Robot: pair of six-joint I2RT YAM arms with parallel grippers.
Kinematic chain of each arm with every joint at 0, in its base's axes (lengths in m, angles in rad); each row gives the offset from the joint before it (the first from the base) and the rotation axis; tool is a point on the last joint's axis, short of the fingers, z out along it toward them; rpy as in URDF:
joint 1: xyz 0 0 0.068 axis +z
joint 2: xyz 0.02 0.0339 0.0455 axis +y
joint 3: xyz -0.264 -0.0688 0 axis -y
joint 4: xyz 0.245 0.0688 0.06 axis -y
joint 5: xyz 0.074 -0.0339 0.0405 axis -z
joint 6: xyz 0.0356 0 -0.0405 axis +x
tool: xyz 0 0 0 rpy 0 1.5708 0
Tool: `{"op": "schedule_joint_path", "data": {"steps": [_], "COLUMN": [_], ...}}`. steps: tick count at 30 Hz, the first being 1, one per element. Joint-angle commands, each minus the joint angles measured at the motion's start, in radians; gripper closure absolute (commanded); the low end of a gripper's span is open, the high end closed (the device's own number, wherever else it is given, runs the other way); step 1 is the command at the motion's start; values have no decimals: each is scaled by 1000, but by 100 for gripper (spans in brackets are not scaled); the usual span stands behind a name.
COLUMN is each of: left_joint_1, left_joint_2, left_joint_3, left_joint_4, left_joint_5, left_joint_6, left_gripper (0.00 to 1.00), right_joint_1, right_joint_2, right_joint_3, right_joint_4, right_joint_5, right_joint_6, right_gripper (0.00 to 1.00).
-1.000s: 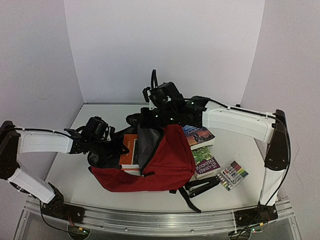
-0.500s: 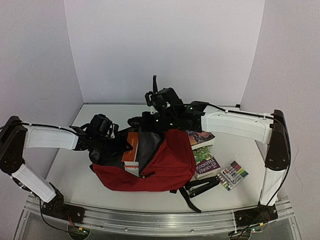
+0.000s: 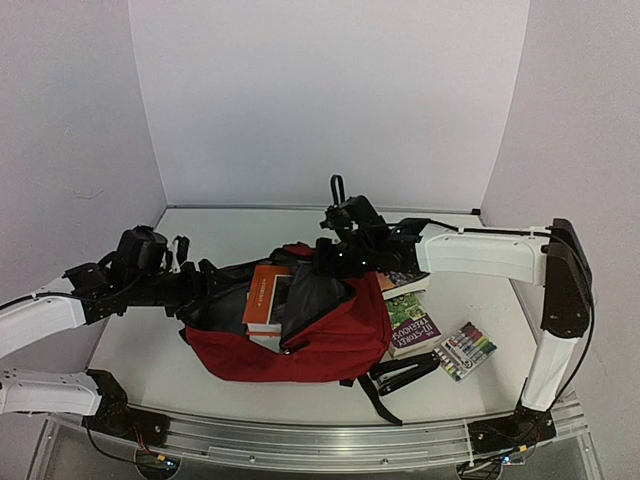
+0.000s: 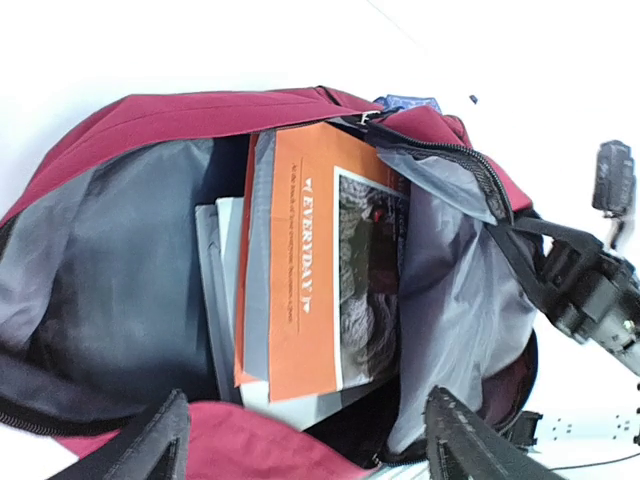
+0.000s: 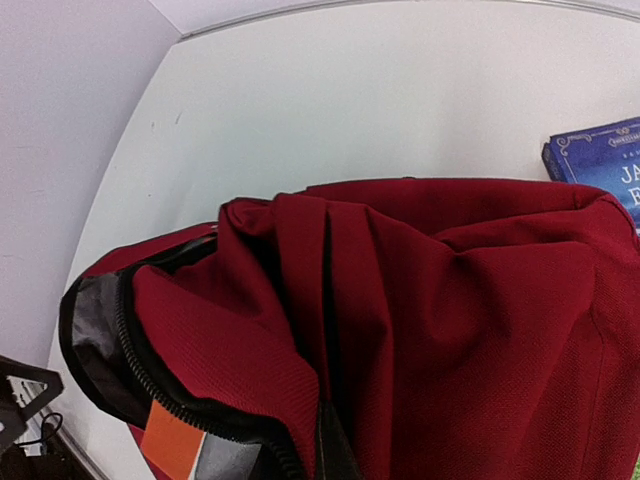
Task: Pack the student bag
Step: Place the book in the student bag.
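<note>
I see the student bag (image 3: pixel 320 345) lying on its side in the middle of the table (image 3: pixel 140 345), near the front edge. Its main compartment is unzipped and gapes toward the left arm.

The left gripper (image 4: pixel 306 397) hangs just in front of that opening. Its fingers (image 4: pixel 165 440) are spread wide and grip nothing. Looking down its wrist camera into the grey lining, I can see an orange book (image 4: pixel 310 290) tucked inside. It rests on a grey book or folder (image 4: pixel 225 300), with the lower ends of both sticking out toward the mouth.

The right gripper (image 3: pixel 330 265) sits on the far upper edge of the bag. Its fingers are pressed together, pinching the red fabric beside the zipper and holding that edge raised. From its wrist view the cloth bunches into folds that run down to the bottom of the picture, and the fingers themselves are hidden.

To the right of the bag, a blue book (image 3: pixel 405 278) lies partly over a green and purple book (image 3: pixel 412 325), both just beside the bag. Further right is a pack of coloured markers (image 3: pixel 466 350). Nearer the front edge lies a black thing that looks like a stapler (image 3: pixel 405 372), close to the bag's loose black strap (image 3: pixel 375 395).
</note>
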Motion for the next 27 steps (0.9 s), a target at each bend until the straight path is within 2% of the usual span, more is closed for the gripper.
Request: {"op": "schedule_joint_path", "data": {"steps": [1, 3, 7, 12, 15, 23, 27], "left_joint_1": [4, 6, 10, 15, 16, 24, 27], "left_joint_2": [-34, -37, -43, -26, -12, 1, 3], "left_joint_3": [14, 19, 28, 55, 78, 84, 69], "left_joint_4": [-106, -113, -119, -94, -88, -57, -29], "left_joint_5": [4, 20, 24, 79, 106, 137, 154], "left_joint_6": [-3, 4, -2, -7, 3, -1, -19], "left_gripper": [15, 14, 13, 10, 8, 6, 6], "right_joint_1": [-43, -56, -95, -122, -129, -254, -378], "right_joint_2": [-54, -88, -149, -233, -321, -512, -549], "right_joint_3": [-51, -69, -116, -161, -202, -303, -373], "right_joint_4": [17, 17, 18, 23, 23, 22, 26], "right_joint_5": [14, 8, -32, -238, -279, -341, -363], "right_joint_6": [26, 18, 8, -85, -93, -30, -3], "right_gripper": [87, 69, 50, 17, 3, 2, 2]}}
